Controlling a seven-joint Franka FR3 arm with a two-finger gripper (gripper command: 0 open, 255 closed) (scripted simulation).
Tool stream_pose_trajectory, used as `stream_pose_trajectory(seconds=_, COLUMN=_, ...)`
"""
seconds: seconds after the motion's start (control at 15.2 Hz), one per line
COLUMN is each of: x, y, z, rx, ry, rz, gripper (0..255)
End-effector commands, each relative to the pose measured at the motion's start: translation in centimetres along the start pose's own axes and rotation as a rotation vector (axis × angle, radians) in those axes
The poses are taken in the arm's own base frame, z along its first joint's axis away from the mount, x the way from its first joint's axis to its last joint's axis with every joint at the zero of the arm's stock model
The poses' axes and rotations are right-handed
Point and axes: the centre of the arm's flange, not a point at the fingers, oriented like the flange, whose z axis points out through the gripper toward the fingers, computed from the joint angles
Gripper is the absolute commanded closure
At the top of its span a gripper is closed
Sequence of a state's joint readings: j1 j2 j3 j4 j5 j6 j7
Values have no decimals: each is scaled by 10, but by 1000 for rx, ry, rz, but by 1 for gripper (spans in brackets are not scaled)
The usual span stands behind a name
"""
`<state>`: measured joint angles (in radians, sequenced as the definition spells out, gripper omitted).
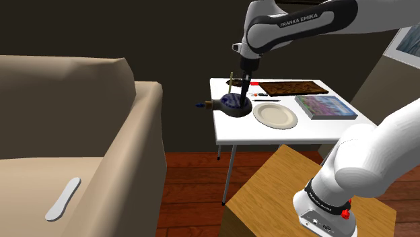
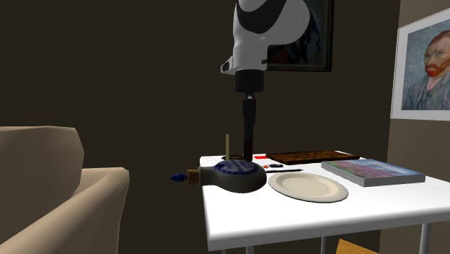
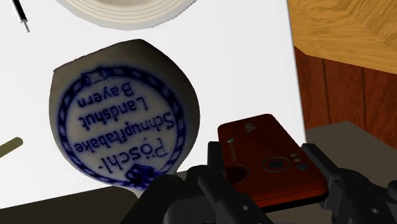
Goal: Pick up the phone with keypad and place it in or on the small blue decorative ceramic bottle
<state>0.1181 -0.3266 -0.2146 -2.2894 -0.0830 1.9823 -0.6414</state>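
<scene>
Fingers [image 3: 222,184] clamped on red phone [image 3: 264,149], keypad end hidden behind them; blue-printed bottle [image 3: 121,114] just beside.

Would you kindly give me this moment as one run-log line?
phase: transport | gripper: shut on red phone | location: just above, beside bottle lying on white table | placement: not yet done

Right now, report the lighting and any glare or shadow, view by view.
Shoulder view: dim room, the white table the brightest patch. Second exterior view: darker, the bottle mostly in shade against the bright tabletop. Wrist view: even light, no glare; the bottle's blue lettering reads plainly, and the red phone is well lit.
</scene>
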Motion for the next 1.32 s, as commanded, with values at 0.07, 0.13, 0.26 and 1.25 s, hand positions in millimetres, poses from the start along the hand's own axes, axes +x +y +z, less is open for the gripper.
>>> stream_pose_trajectory(seconds=0.07, x=-1, y=0, z=-17, rx=0, ry=0, rz=0, gripper=255)
stream_pose_trajectory(seconds=0.13, x=-1, y=0, z=-22, rx=0, ry=0, rz=0, gripper=255)
stream_pose_trajectory(seconds=0.26, x=-1, y=0, z=-33, rx=0, ry=0, rz=0, gripper=255)
stream_pose_trajectory(seconds=1.25, x=19, y=49, z=-98, rx=0, ry=0, rz=0, gripper=255)
